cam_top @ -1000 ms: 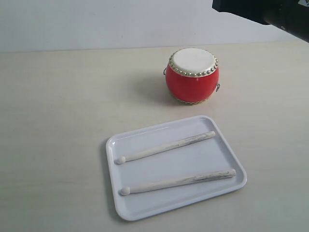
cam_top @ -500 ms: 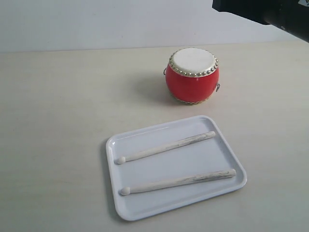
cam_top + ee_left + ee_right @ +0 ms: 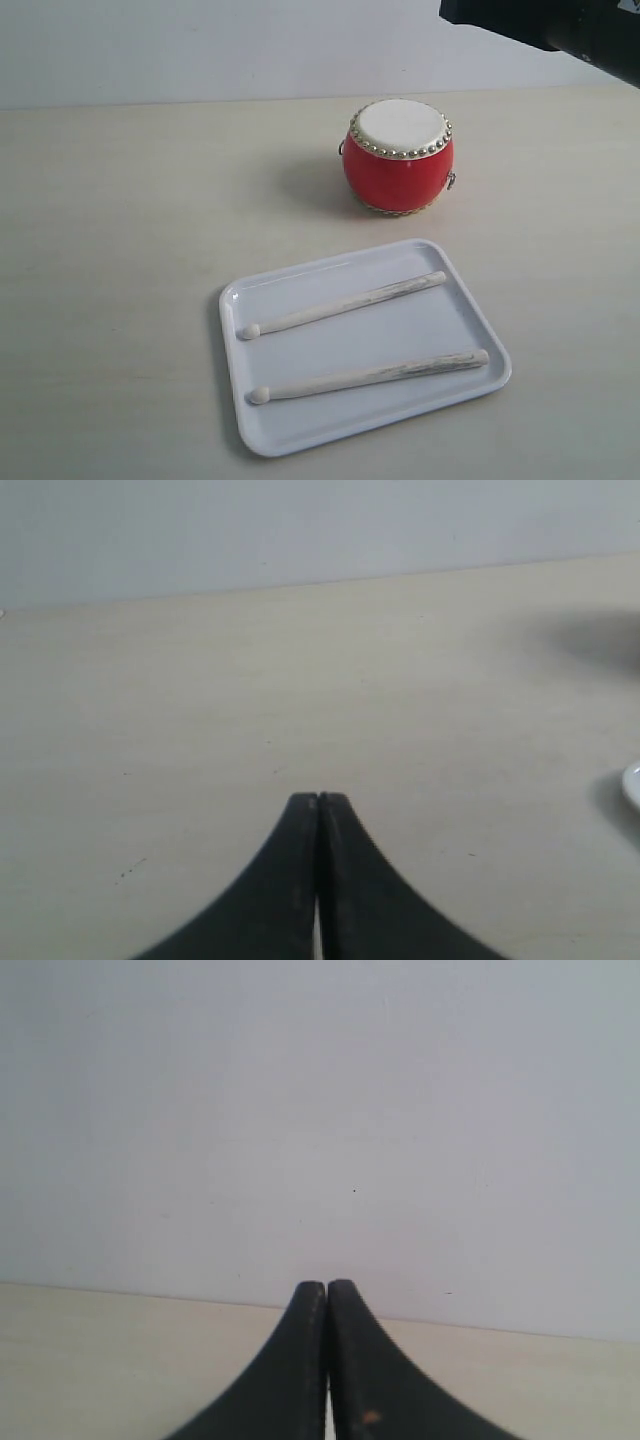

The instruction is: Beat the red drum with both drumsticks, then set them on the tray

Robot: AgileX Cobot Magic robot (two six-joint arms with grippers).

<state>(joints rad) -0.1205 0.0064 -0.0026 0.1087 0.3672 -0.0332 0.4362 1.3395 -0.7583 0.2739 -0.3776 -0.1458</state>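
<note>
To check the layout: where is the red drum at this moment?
In the exterior view, the red drum stands right of centre, just behind the tray.

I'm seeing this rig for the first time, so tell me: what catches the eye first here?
The glossy red drum stands out on the pale table, just behind the white tray. On the tray lie the far drumstick and the near drumstick, roughly parallel and apart. The left gripper and right gripper are shut and empty.
</note>
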